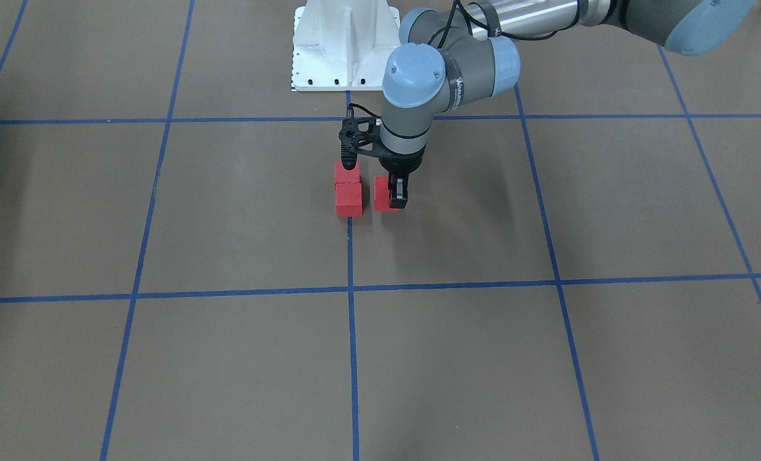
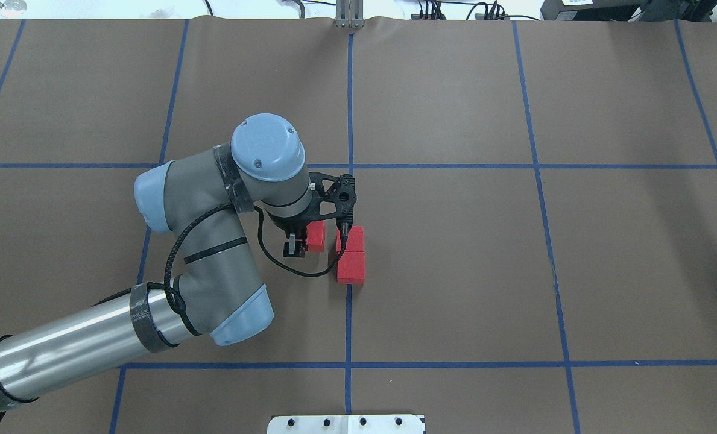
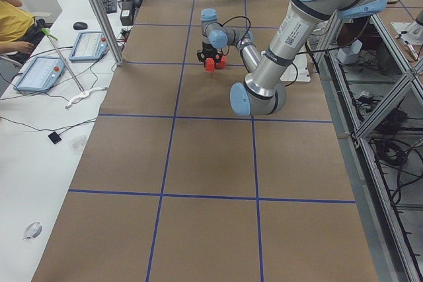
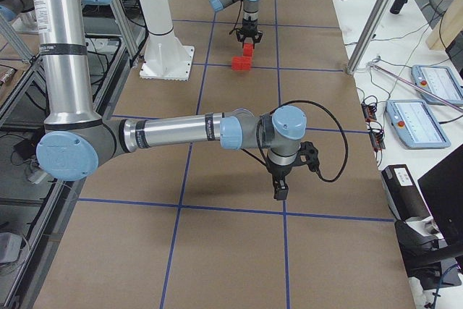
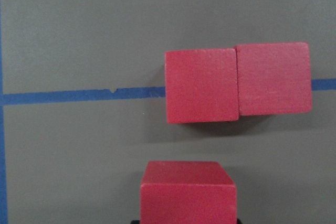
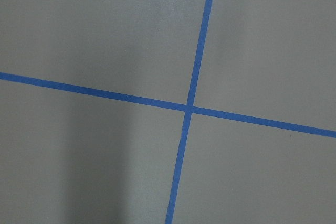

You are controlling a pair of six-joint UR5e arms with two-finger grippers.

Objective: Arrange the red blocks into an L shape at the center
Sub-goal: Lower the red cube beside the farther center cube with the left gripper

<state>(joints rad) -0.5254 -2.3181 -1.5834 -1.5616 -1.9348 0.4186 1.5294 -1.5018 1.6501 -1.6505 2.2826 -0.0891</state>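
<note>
Two red blocks [image 1: 347, 173] [image 1: 348, 200] lie touching end to end on a blue grid line at the center of the brown table [image 2: 454, 241]. In the overhead view this pair [image 2: 351, 239] [image 2: 351, 268] sits just right of my left gripper [image 2: 304, 244]. That gripper [image 1: 388, 198] is shut on the third red block [image 1: 383, 194], low at the table and a small gap beside the pair. The left wrist view shows the held block [image 5: 188, 192] below the pair [image 5: 201, 85] [image 5: 273, 78]. My right gripper [image 4: 279, 192] hangs far away; I cannot tell its state.
A white stand sits just behind the blocks. The right arm stretches low over the table's right end [image 4: 181, 132], over a blue line crossing [image 6: 189, 108]. A desk with tablets [image 3: 39, 74] and a seated person [image 3: 13, 24] lies beyond the far edge.
</note>
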